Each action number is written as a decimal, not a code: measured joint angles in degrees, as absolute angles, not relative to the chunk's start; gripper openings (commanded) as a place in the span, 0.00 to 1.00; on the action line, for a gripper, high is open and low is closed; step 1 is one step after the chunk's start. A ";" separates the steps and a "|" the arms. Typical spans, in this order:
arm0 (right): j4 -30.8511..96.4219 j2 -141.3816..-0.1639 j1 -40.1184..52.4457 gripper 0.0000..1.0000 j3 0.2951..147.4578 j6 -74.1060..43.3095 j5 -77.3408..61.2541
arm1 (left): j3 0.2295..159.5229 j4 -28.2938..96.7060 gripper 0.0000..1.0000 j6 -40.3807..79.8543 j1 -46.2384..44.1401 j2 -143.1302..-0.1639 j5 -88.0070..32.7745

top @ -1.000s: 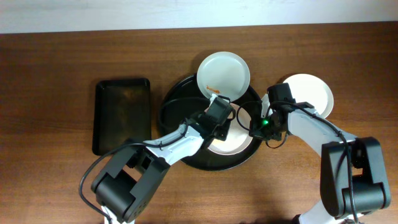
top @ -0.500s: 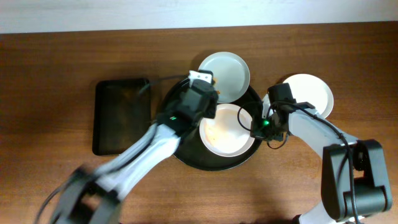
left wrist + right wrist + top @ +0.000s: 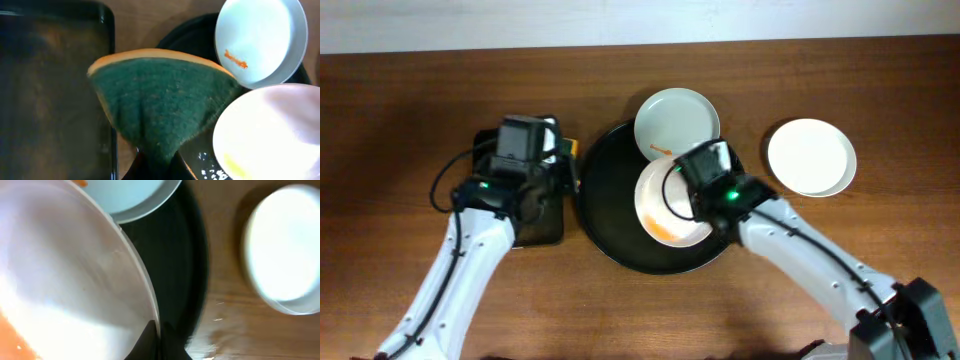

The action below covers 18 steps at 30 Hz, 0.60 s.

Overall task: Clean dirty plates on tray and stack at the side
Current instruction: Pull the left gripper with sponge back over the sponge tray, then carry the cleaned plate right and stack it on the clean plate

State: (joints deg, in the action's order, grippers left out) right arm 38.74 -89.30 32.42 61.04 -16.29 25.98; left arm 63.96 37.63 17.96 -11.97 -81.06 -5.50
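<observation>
My right gripper [image 3: 678, 178] is shut on the rim of a white plate [image 3: 665, 208] with an orange smear, holding it tilted over the round black tray [image 3: 610, 205]. In the right wrist view the fingertips [image 3: 159, 332] pinch that plate [image 3: 65, 270] at its edge. A second smeared plate [image 3: 677, 122] rests on the tray's far rim. A third plate [image 3: 810, 157], with no smear showing, lies on the bare wood at the right. My left gripper [image 3: 558, 155] is shut on a green sponge [image 3: 160, 100] with a yellow backing, above the gap between the two trays.
A rectangular black tray [image 3: 500, 195] lies left of the round one, under my left arm, and shows as the rectangular tray [image 3: 50, 90] in the left wrist view. Brown wood tabletop surrounds everything, and a pale wall edge runs along the far side.
My left arm swung from the middle plate leftward to the rectangular tray, carrying the sponge. My right arm rose over the tray, and the middle plate lifted and tilted in its grip.
</observation>
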 measured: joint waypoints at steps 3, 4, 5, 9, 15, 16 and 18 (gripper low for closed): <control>37.80 -89.30 37.45 0.04 62.59 -13.17 39.22 | 63.96 38.76 0.01 16.93 -8.12 -83.11 -10.87; 37.34 -89.30 38.61 0.04 63.46 -11.66 43.44 | 63.96 39.24 0.01 16.69 -7.01 -84.31 -12.27; 36.69 -89.27 39.44 0.04 64.12 -10.24 46.63 | 63.96 39.66 0.01 16.53 -6.35 -85.23 -12.95; 33.47 -89.25 41.60 0.04 65.47 -0.99 54.63 | 63.96 40.38 0.01 15.29 -5.65 -90.89 -15.55; 28.73 -89.23 44.64 0.04 65.47 21.10 60.40 | 63.96 40.71 0.01 13.23 -4.93 -95.48 -19.55; 28.49 -89.23 45.56 0.04 65.47 24.71 60.88 | 63.96 40.73 0.01 13.04 -4.62 -95.48 -19.86; 28.40 -89.23 47.27 0.04 65.47 29.56 61.63 | 63.96 40.71 0.01 12.99 -4.40 -95.50 -20.53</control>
